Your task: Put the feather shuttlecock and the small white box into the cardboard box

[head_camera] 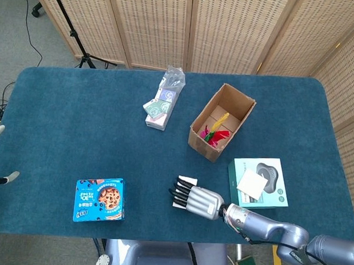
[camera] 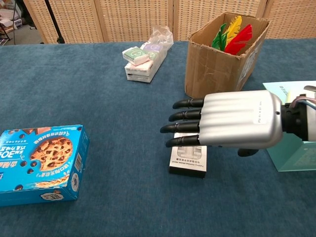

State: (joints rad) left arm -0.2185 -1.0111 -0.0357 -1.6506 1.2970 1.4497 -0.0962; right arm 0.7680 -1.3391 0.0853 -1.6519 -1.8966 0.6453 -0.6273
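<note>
Right hand open, fingers extended flat, holding nothing, hovering over small white box at lower centre. Feather shuttlecock already inside cardboard box, upper right. Risk: flat box offers little edge; fingers may slide it across table instead of gripping.
</note>
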